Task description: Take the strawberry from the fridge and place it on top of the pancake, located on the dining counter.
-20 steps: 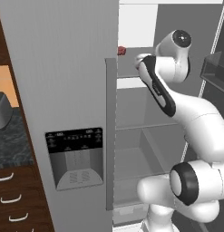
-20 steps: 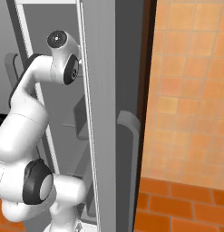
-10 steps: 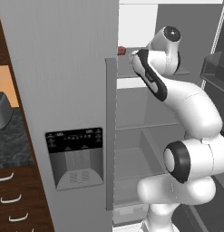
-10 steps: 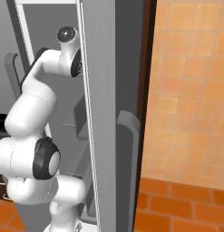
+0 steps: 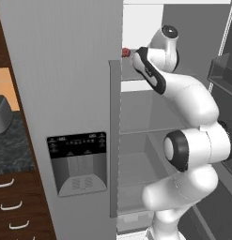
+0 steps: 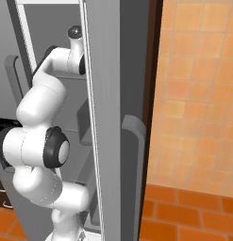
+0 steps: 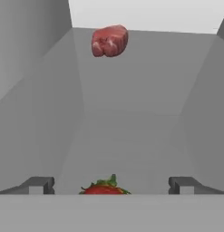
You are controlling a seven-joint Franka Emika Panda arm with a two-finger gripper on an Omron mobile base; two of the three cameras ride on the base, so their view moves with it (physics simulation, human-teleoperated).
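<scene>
The fridge stands with its left door closed and its right door swung open. My arm reaches onto the upper shelf. In the hand view the strawberry lies low on the grey shelf floor, red with green leaves, its lower part hidden behind my gripper's grey body. My gripper is open, one fingertip to either side of the fruit and well apart from it. A small dark-red bit peeks past the door edge beside my hand; I cannot tell which item it is.
A chunk of raw red meat lies farther back on the same shelf. Grey fridge walls close in on both sides. Lower shelves sit below my arm. Door bins hang at the right. A dark-topped counter with drawers lies left of the fridge.
My arm has stretched deeper into the upper shelf, the hand sliding left toward the door edge and the elbow rising. The fridge and its doors stay as they were.
</scene>
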